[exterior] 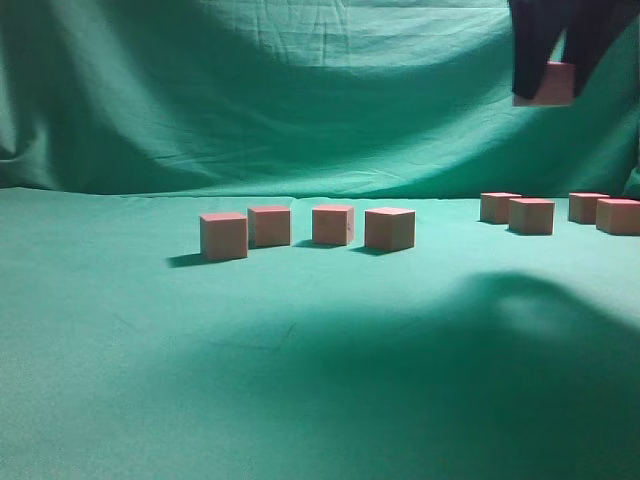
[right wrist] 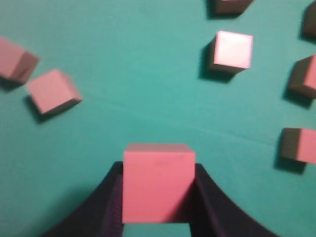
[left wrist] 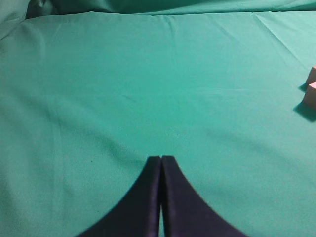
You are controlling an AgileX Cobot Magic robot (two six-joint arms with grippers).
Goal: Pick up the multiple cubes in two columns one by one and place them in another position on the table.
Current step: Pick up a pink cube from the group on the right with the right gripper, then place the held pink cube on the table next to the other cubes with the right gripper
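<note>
A reddish-pink cube [right wrist: 158, 182] sits clamped between the dark jaws of my right gripper [right wrist: 158, 170], lifted high above the table [exterior: 300, 380] at the upper right, where the exterior view shows the held cube [exterior: 545, 84] under the right gripper [exterior: 548, 72]. Several cubes stand in a row mid-table, from one cube [exterior: 223, 236] on the left to another cube [exterior: 389, 228]. More cubes sit at the far right, among them one [exterior: 531, 215]. My left gripper [left wrist: 161, 158] is shut on nothing, low over bare cloth.
The green backdrop [exterior: 300, 100] hangs behind the table. In the left wrist view two cubes [left wrist: 310, 94] peek in at the right edge. Below my right gripper, loose cubes lie left [right wrist: 52, 91] and right [right wrist: 232, 49].
</note>
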